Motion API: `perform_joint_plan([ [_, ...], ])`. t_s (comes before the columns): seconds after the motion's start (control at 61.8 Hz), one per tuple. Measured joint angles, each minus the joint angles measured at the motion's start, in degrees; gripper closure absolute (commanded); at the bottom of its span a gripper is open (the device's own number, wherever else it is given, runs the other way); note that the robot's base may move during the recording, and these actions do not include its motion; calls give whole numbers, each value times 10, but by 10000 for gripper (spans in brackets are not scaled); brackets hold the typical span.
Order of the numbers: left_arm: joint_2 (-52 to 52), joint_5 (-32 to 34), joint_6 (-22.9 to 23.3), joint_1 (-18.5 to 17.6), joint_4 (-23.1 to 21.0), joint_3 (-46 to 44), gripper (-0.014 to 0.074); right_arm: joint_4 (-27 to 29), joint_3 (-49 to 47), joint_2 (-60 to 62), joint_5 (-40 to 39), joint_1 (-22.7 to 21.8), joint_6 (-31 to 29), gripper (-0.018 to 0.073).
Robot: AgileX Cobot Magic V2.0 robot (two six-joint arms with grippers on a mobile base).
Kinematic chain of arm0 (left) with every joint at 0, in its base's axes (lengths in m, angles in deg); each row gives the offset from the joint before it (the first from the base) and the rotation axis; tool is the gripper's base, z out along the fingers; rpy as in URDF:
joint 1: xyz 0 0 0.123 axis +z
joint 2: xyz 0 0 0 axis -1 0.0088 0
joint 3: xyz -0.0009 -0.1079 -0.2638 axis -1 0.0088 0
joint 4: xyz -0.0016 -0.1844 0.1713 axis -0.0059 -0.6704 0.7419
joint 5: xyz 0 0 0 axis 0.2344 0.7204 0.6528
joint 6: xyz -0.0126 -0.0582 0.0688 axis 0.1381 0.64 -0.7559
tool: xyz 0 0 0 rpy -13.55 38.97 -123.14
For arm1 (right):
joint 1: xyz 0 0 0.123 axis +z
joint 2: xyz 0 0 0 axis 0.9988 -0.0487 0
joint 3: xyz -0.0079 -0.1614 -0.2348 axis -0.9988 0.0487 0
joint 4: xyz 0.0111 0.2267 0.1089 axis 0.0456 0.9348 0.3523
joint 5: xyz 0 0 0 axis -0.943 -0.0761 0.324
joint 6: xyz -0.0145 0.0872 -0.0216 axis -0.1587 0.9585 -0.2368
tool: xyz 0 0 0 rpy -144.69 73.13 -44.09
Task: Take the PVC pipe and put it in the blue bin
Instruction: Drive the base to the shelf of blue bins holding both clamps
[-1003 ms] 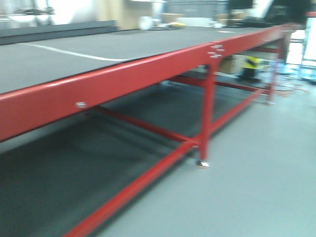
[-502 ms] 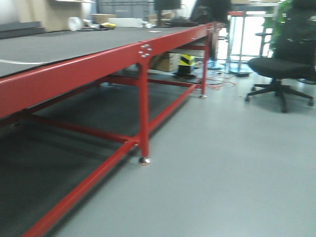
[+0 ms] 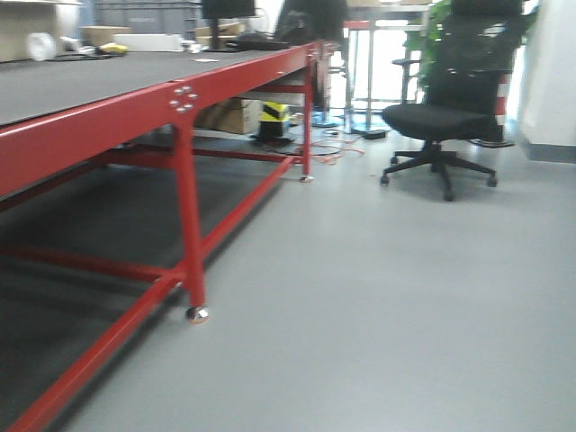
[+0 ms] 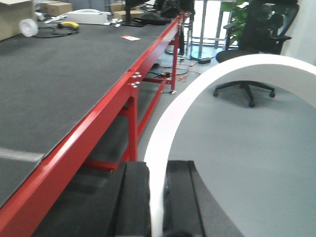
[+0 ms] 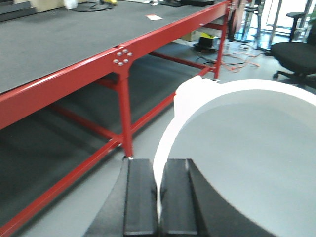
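White PVC pipe [image 4: 160, 143] is pinched tight in your left gripper [image 4: 158, 173] and right gripper [image 5: 159, 168]. Probably so it rides steady while you roll.

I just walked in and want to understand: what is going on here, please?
A two-armed robot stands on the floor beside a long red table. Its left hand and right hand are each shut on a curved white pipe; whether it is one piece, I cannot tell. No blue bin is in view; an office chair stands ahead.
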Motion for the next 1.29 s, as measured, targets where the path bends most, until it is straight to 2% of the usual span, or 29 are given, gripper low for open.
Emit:
perform_joint_plan([
  [1.295, 0, 8, 0, 0, 0, 0, 707, 1, 0, 0, 0, 0, 0, 727],
])
